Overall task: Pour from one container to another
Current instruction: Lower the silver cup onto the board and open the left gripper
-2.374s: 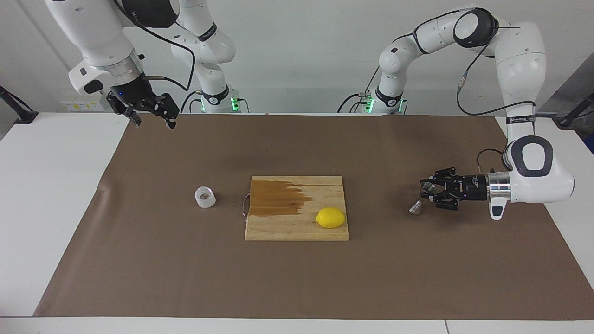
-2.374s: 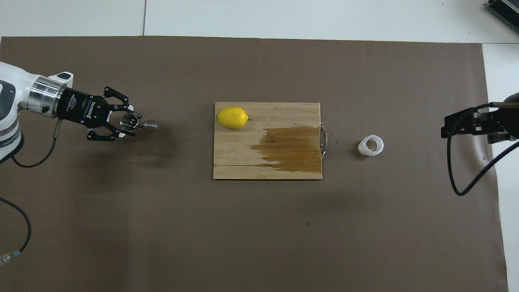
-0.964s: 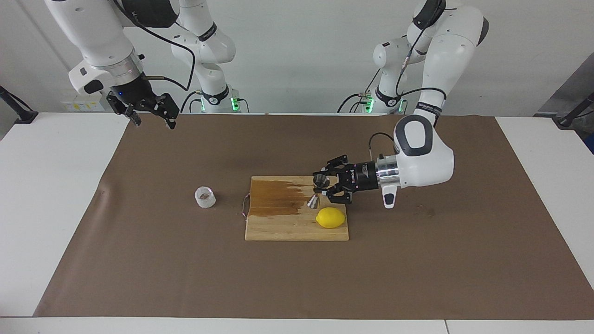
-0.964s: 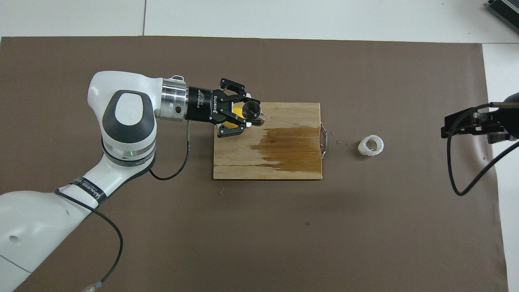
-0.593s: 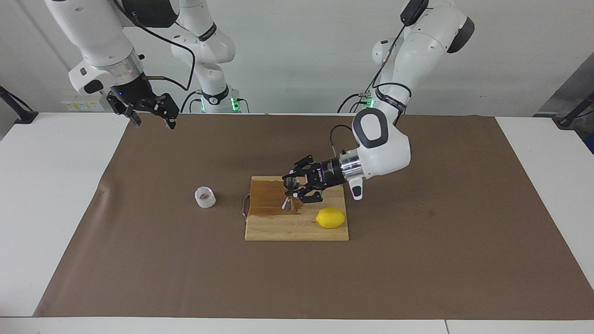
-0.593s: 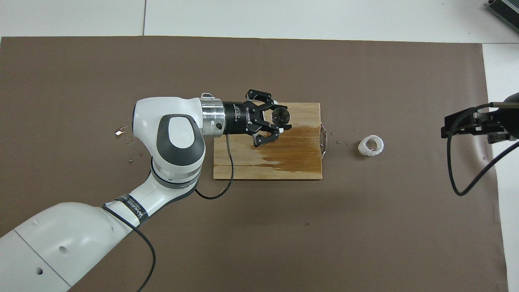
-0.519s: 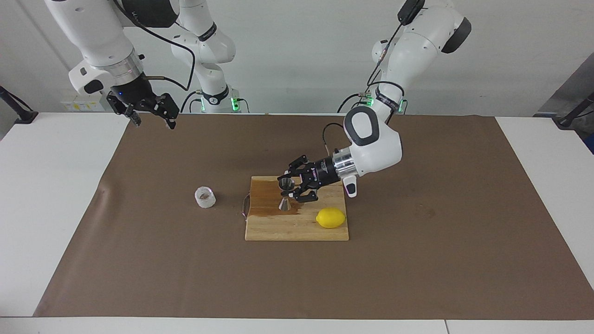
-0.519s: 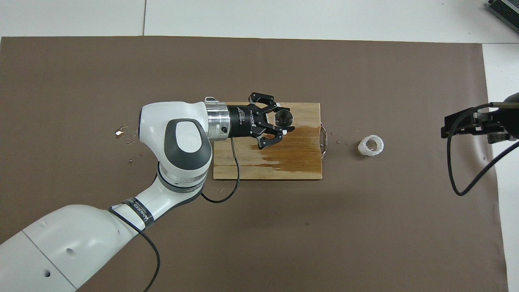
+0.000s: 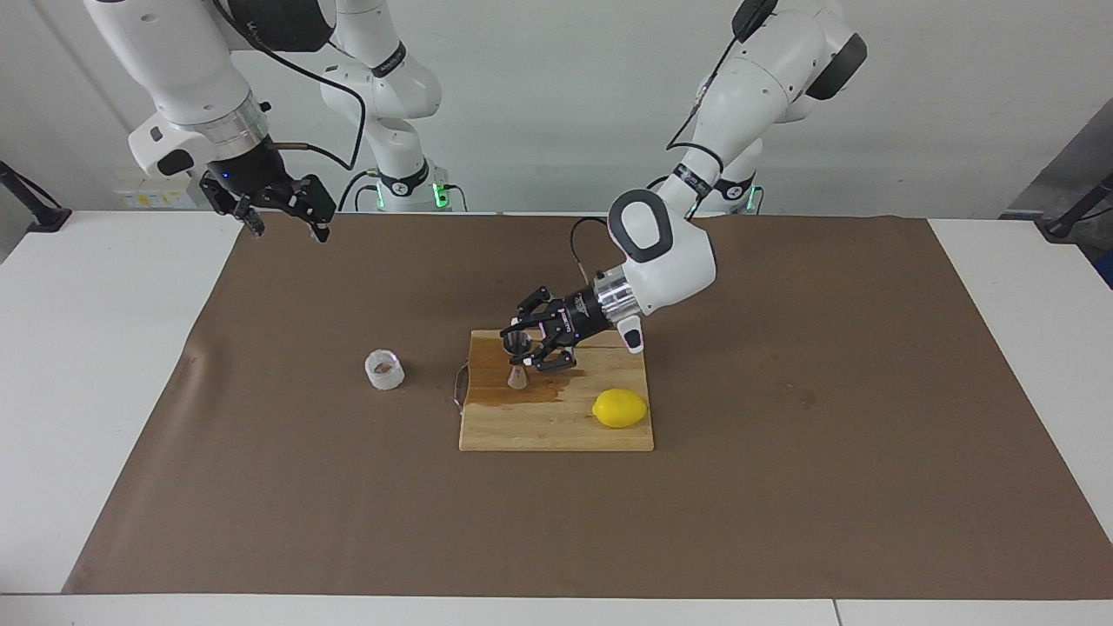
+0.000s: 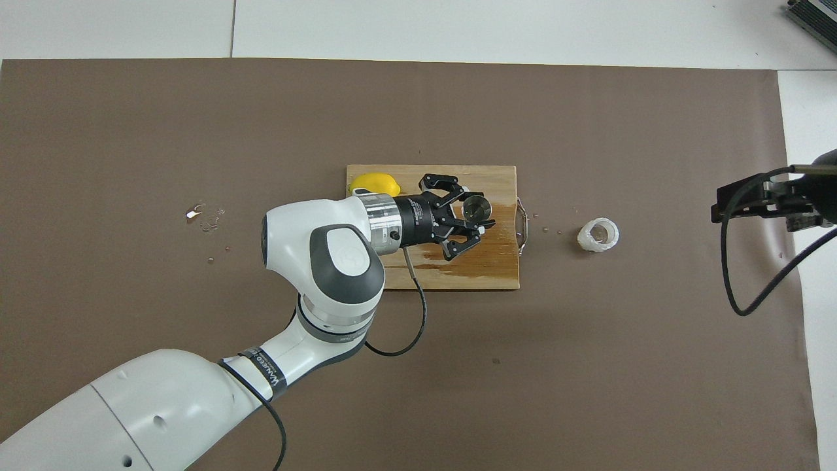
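Presently the jigger [image 9: 518, 358] is being gripped at its waist by the left gripper [image 9: 524, 351], its long axis upright, over the wet patch of the board [image 9: 556, 426], toward the board's handle edge. The cup [image 9: 384, 369] is sitting on the mat [image 9: 783, 504], just off that handle edge, toward the right arm's end of the desk; the left gripper is judged the nearer to it. The right gripper [image 9: 283, 215] is being kept open, waiting over the mat's edge. A lemon [image 9: 620, 408] is lying at the board's corner.
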Controlling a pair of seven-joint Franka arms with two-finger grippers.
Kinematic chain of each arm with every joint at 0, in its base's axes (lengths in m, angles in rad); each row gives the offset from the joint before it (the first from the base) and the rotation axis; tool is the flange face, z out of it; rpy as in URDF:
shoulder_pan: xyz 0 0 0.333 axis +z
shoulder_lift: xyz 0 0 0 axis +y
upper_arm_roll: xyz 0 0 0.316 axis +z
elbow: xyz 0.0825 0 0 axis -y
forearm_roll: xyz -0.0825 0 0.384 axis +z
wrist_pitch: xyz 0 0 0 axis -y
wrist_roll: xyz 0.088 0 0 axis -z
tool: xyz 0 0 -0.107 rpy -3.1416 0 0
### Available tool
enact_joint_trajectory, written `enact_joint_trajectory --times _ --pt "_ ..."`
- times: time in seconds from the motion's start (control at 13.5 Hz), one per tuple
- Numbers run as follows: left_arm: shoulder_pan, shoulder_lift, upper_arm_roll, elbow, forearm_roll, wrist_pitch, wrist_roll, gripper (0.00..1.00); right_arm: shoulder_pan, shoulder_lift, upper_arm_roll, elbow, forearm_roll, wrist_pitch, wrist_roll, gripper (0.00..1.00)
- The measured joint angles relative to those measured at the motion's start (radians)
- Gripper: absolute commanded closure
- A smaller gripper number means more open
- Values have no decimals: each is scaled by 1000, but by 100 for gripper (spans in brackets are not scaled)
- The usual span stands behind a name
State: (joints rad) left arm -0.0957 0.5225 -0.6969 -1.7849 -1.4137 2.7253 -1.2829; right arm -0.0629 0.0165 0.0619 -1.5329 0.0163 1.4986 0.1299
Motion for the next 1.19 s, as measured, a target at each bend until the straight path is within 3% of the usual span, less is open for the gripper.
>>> enact_joint_trajectory --times 0.82,1.04,1.19 --pt "-31 0 3 -24 -6 57 0 100 0 0 0 0 0 0 0 0" --pt "-31 0 4 -28 -6 59 0 82 0 0 0 0 0 0 0 0" --pt "-31 0 5 -31 -6 60 0 77 0 0 0 0 0 0 0 0"
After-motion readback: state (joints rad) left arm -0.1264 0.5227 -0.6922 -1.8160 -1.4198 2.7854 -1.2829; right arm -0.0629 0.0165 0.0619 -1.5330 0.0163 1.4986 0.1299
